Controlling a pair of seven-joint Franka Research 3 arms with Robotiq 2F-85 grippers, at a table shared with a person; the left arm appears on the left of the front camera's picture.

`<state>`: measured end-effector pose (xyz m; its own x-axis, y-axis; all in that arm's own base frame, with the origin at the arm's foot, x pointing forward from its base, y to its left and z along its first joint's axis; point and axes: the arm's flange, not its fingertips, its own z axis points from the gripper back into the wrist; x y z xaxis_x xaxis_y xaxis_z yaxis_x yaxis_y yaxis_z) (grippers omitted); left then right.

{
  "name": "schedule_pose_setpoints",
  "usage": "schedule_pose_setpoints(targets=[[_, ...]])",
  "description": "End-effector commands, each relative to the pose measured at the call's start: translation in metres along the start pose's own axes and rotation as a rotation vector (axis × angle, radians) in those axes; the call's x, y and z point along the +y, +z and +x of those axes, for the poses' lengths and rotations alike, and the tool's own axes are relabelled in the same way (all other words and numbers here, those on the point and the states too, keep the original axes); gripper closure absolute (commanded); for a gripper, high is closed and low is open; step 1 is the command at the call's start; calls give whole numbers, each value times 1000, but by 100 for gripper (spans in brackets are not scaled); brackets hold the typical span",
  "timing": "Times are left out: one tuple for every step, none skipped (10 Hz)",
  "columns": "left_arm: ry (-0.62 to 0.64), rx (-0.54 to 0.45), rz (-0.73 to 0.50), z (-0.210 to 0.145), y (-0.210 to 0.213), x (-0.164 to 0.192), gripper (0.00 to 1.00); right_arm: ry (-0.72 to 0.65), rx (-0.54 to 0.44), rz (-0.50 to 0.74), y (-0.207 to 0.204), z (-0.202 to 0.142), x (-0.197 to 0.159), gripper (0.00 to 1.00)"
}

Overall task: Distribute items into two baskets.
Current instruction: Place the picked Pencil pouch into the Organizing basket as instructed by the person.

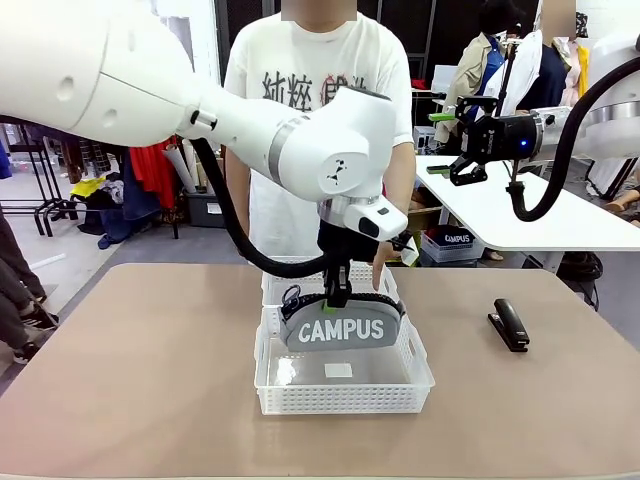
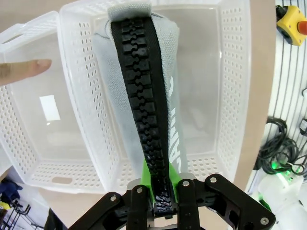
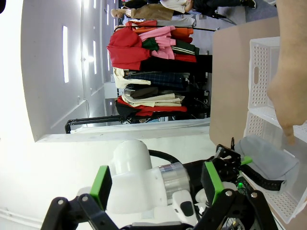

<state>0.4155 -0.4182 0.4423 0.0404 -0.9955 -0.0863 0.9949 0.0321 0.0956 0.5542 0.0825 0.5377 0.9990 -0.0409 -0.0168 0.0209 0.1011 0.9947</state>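
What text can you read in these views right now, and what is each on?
"CAMPUS": white letters on the grey pouch.
"CAMPUS": small, on a dark item beyond the table.
T-shirt print: Chinese characters, "純粹" readable, the rest partly hidden by the arm.
White label in the near basket: too small to read.

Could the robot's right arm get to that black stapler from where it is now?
Probably yes. The stapler lies alone on the right of the table, and the open right gripper hangs high on that side with nothing in between.
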Motion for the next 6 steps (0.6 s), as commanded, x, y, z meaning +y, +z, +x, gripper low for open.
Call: schedule_pose_setpoints(targets=[[-2, 20, 43, 13, -16, 6, 100, 5, -9, -1, 0, 0, 3, 0], [-10, 37, 53, 16, -22, 8, 100, 5, -9, -1, 0, 0, 3, 0], [-17, 40, 61, 16, -29, 9, 100, 5, -9, -1, 0, 0, 3, 0], [-18, 45, 49, 17, -35, 10, 100, 5, -9, -1, 0, 0, 3, 0], [-18, 41, 23, 20, -43, 9, 100, 5, -9, -1, 0, 0, 3, 0], [-19, 41, 8, 22, -48, 8, 100, 5, -9, -1, 0, 0, 3, 0]])
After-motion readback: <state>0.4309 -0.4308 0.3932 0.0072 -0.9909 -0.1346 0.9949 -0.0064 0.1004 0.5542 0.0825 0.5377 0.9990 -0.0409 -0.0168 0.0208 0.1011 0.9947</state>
